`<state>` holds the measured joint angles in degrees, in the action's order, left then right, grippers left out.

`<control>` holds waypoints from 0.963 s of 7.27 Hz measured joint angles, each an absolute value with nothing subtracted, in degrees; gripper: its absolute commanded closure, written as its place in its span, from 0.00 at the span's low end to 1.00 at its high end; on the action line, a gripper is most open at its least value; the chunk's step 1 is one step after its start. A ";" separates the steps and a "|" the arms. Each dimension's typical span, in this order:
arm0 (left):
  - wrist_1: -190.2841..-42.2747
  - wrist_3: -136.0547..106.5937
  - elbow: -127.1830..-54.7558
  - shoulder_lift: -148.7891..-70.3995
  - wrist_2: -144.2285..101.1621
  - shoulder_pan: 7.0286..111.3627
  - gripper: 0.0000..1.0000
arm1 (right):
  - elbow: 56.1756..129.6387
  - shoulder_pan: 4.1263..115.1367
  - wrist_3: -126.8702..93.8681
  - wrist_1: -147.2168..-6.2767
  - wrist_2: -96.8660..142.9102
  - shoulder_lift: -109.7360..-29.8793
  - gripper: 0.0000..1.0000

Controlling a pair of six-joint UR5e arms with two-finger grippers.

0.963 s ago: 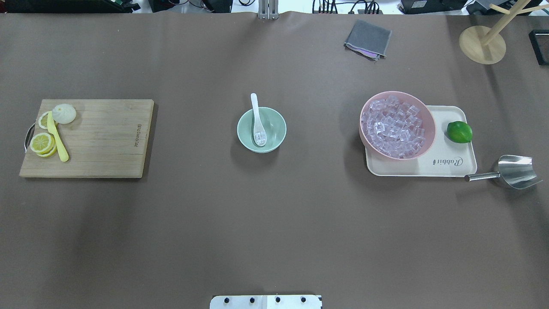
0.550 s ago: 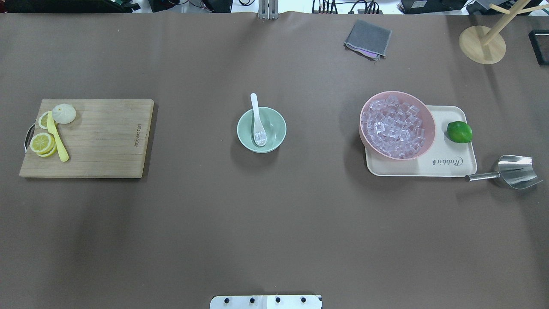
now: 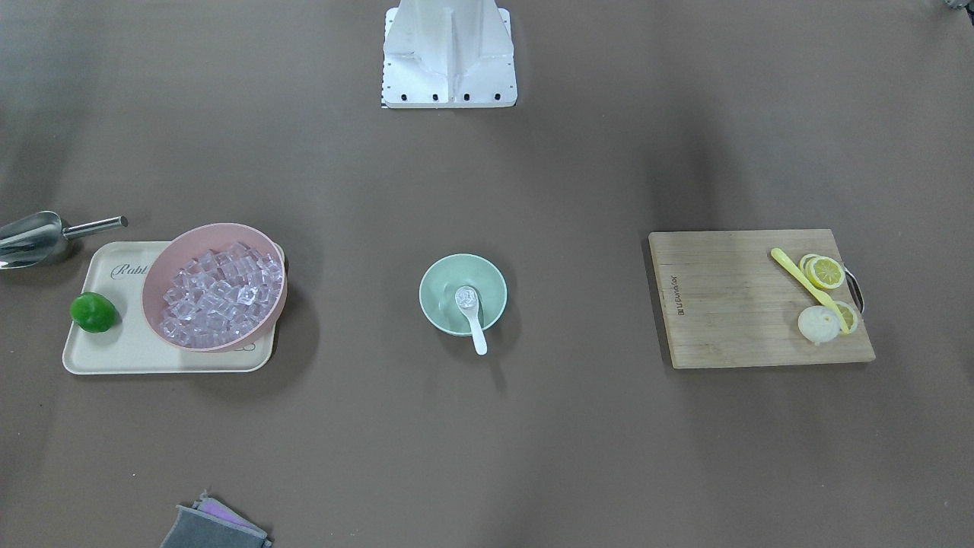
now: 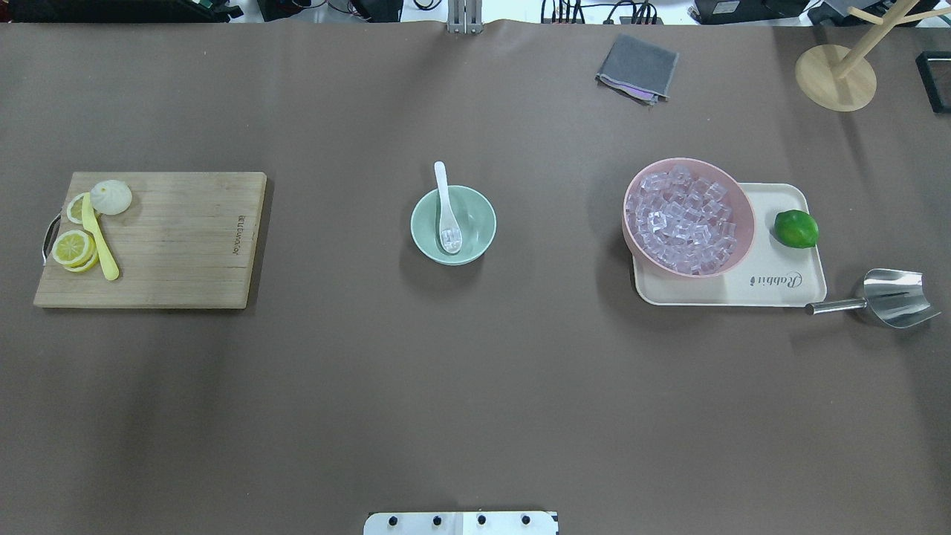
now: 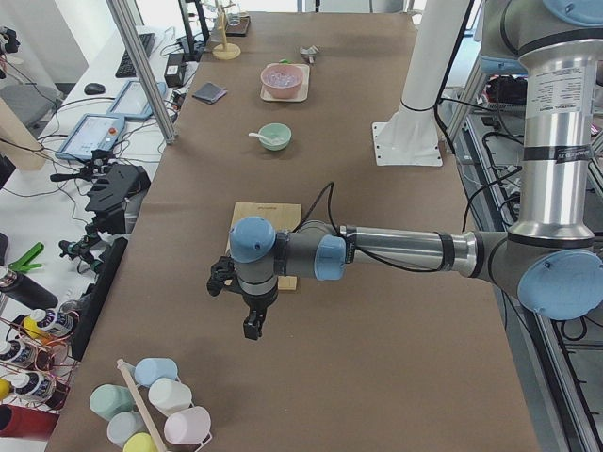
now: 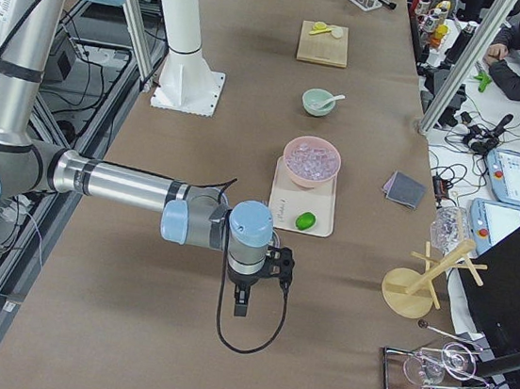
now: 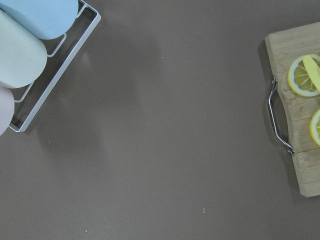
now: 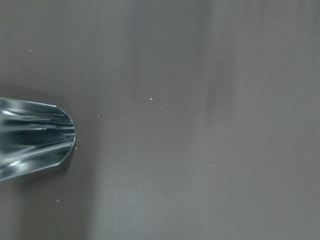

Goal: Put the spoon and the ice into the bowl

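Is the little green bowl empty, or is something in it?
Not empty. The white spoon rests in the bowl, handle sticking out over the rim, with an ice cube in its scoop.

one green bowl (image 4: 480, 221), one pink bowl (image 4: 745, 230), one spoon (image 4: 446, 208), one lime (image 4: 796, 228), one scoop (image 4: 891, 297).

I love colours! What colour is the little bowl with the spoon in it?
The bowl is mint green; the overhead exterior view shows it best.

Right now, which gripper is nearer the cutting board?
Left. The left gripper hangs just off the cutting board's handled end. The right gripper is far off at the opposite end, past the tray.
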<state>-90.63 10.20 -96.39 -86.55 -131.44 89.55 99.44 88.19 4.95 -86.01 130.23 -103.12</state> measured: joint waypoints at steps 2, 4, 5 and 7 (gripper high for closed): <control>-90.90 10.33 -97.76 -85.48 -131.33 89.55 0.01 | 100.32 87.08 4.87 -91.57 131.43 -99.25 0.00; -91.05 10.37 -97.88 -85.34 -131.10 89.56 0.01 | 100.35 86.75 5.08 -93.27 131.93 -98.49 0.00; -91.10 10.35 -97.87 -85.31 -130.95 89.56 0.01 | 100.24 86.61 5.19 -93.44 132.49 -98.54 0.00; -91.14 10.30 -97.88 -85.28 -130.73 89.56 0.01 | 100.14 86.29 5.39 -93.51 133.34 -98.81 0.00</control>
